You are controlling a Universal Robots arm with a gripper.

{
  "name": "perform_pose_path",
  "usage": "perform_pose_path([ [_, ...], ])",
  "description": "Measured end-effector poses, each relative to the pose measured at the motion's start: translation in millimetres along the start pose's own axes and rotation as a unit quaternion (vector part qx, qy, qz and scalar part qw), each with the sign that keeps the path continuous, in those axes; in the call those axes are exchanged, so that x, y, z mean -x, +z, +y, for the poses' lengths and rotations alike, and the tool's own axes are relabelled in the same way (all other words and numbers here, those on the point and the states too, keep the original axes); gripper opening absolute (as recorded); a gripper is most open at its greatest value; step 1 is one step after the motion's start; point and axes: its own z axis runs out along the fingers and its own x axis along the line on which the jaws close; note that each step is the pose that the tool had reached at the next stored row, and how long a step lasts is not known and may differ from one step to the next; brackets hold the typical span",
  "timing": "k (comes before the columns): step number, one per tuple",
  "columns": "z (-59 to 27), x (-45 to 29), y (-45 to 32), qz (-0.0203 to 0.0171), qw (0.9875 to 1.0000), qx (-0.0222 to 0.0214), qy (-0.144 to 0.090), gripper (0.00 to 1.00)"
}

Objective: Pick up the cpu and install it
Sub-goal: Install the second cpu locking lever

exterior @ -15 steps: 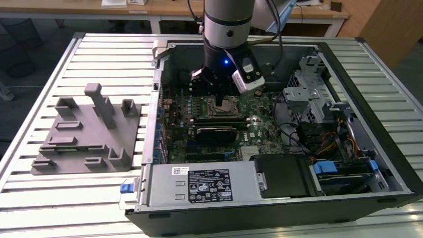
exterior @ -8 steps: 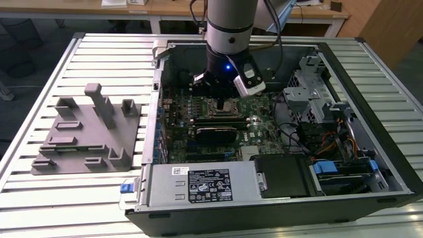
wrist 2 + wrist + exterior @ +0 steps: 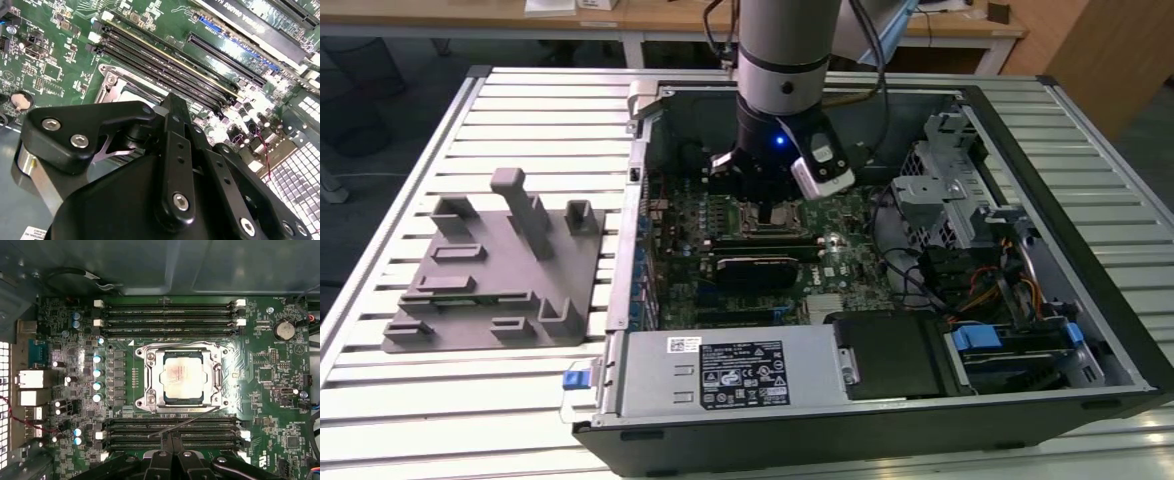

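Currently one cpu [image 3: 183, 377] is sitting in the motherboard [image 3: 270, 390] socket, inside its metal frame [image 3: 145, 377], with two banks of four memory slots [image 3: 170, 320] lying on either side. One gripper [image 3: 170, 450] is hovering over the nearer slots, fingers [image 3: 162, 455] pressed together, holding nothing. Outside the open computer case [image 3: 1067, 150], one grey plastic tray [image 3: 494, 270] is resting on the slatted metal counter [image 3: 400, 400].
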Motion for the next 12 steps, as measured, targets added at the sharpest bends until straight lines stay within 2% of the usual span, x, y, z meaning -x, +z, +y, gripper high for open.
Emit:
perform_pose_path([
  [2,0.2,0.2,1.3,0.0,1.0,0.0,0.0,0.11],
  [3,0.1,-0.8,5.8,0.0001,1.0,0.0,0.0,0.11],
  [4,-0.7,-6.0,24.2,0.0016,0.9999,0.0151,0.0,0.11],
  [8,-0.8,-6.0,26.1,0.0017,0.9998,0.0174,0.0,0.11],
  [12,-0.8,-6.0,25.7,0.0017,0.9998,0.0176,0.0,0.11],
])
